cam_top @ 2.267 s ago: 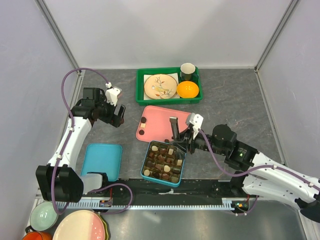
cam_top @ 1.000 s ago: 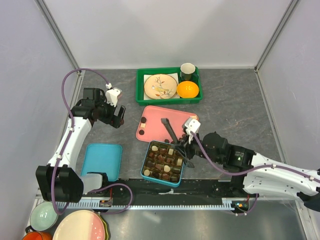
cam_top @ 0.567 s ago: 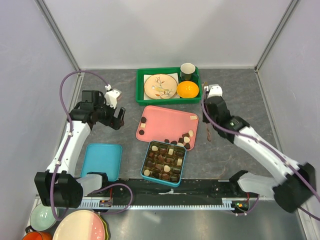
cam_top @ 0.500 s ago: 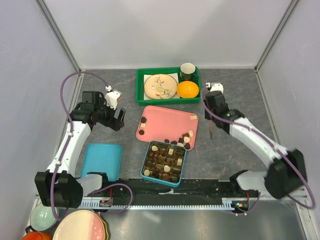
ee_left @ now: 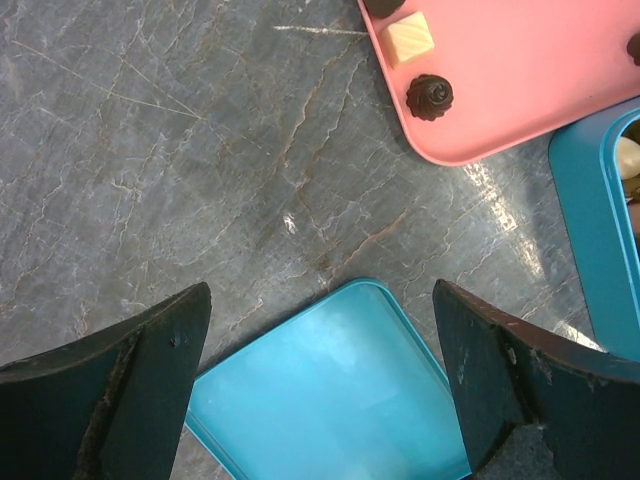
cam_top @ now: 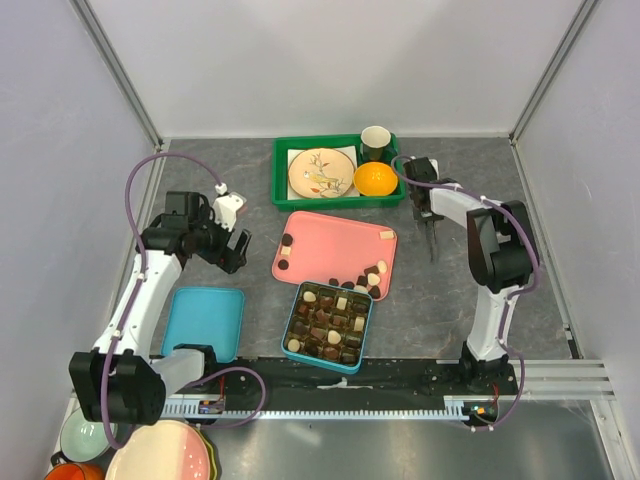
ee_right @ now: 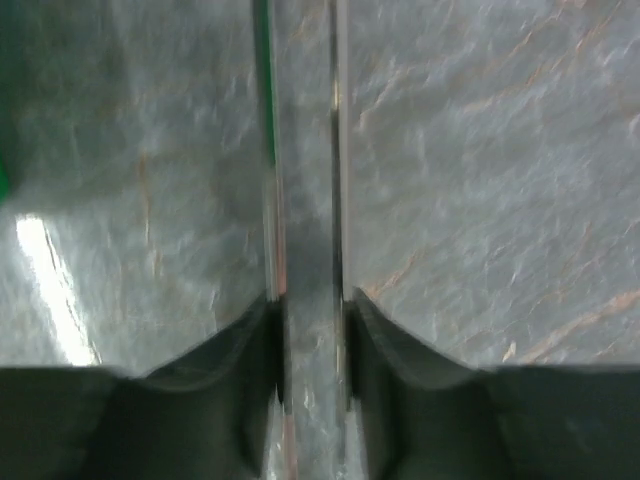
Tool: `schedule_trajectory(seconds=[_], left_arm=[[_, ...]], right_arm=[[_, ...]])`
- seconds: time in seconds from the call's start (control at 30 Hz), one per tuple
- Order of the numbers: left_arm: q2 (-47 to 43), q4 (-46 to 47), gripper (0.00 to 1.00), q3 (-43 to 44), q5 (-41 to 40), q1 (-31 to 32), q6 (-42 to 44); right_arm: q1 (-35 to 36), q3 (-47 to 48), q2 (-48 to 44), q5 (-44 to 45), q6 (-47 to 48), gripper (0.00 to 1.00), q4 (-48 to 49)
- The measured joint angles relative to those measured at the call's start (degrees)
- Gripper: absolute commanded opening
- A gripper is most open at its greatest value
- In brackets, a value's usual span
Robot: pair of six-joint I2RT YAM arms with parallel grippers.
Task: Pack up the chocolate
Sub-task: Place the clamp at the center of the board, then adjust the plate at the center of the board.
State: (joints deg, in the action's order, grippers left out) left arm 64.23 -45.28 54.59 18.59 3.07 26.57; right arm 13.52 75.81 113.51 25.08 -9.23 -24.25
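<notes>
The chocolate fills an open blue box near the front. Loose pieces lie on the pink tray: two dark ones at its left edge and a small cluster at its front right corner. My right gripper is right of the tray, over bare table, letting go of metal tongs that point toward the front. The right wrist view shows the two blades between my fingers. My left gripper is open and empty. In the left wrist view it is above the blue lid.
A green tray at the back holds a plate, a cup and an orange bowl. The blue lid lies left of the box. Bowls and plates stack at the front left corner. Walls close in on both sides.
My right arm swung with the tongs from over the box to the back right beside the green tray. A cluster of chocolates now lies on the pink tray's front right corner. My left gripper dipped slightly.
</notes>
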Motion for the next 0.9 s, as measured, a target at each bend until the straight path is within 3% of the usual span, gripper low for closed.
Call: schedule_trajectory(seconds=[0.17, 0.33, 0.57, 0.7, 0.9], left_arm=[[0.98, -0.94, 0.99, -0.09, 1.18, 0.0, 0.68], [3.61, -1.6, 0.99, -0.13, 2.51, 0.0, 1.01], [5.18, -2.58, 0.91, -0.15, 4.44, 0.0, 1.4], [7.21, -2.78, 0.87, -0.15, 4.57, 0.63, 1.51], [9.29, -2.91, 0.69, -2.12, 3.87, 3.69, 1.97]], right_arm=[[-2.21, 3.52, 2.4, 2.56, 2.8, 0.77, 0.35], [-5.25, 3.37, 2.01, 2.91, 3.56, 0.8, 1.31], [-5.07, -0.17, -3.54, 0.87, 3.19, 0.79, 1.03], [-3.13, -1.11, -10.75, -1.01, 2.01, 0.71, 1.42], [3.56, -7.72, -25.14, -6.47, -1.46, 0.57, 6.14]])
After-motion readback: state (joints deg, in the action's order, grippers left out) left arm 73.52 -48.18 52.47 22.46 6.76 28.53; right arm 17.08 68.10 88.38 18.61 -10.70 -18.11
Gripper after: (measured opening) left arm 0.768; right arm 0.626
